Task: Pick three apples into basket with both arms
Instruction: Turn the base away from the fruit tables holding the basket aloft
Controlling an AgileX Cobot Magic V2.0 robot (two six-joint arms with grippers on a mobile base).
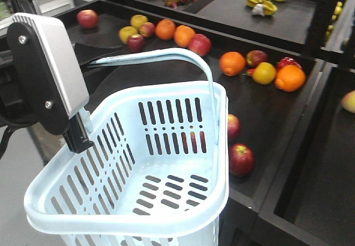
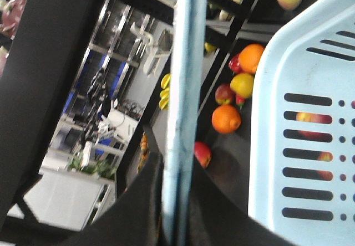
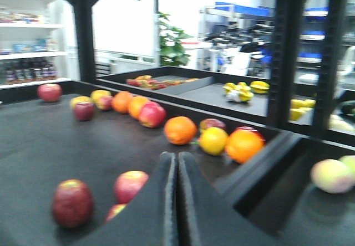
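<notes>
The pale blue basket (image 1: pixel 127 201) hangs empty in front of the black shelf. My left gripper (image 1: pixel 80 131) is shut on its hoop handle (image 1: pixel 166 55); in the left wrist view the handle (image 2: pixel 180 91) runs between the black fingers (image 2: pixel 138 213). Three dark red apples lie on the shelf just right of the basket: one (image 1: pixel 242 159), one (image 1: pixel 233 127), and one seen through the slots (image 1: pixel 194 141). In the right wrist view they lie left of the fingers: (image 3: pixel 72 201), (image 3: pixel 131 186) and, partly hidden, (image 3: pixel 113 211). My right gripper (image 3: pixel 177 165) is shut and empty above the shelf.
Oranges (image 1: pixel 232 63), a yellow apple (image 1: pixel 264 72) and more red apples (image 1: pixel 87 18) lie farther back on the shelf (image 1: pixel 277 113). A raised divider (image 3: pixel 260 157) and black posts (image 3: pixel 283 52) stand to the right. Star fruits lie in the far tray.
</notes>
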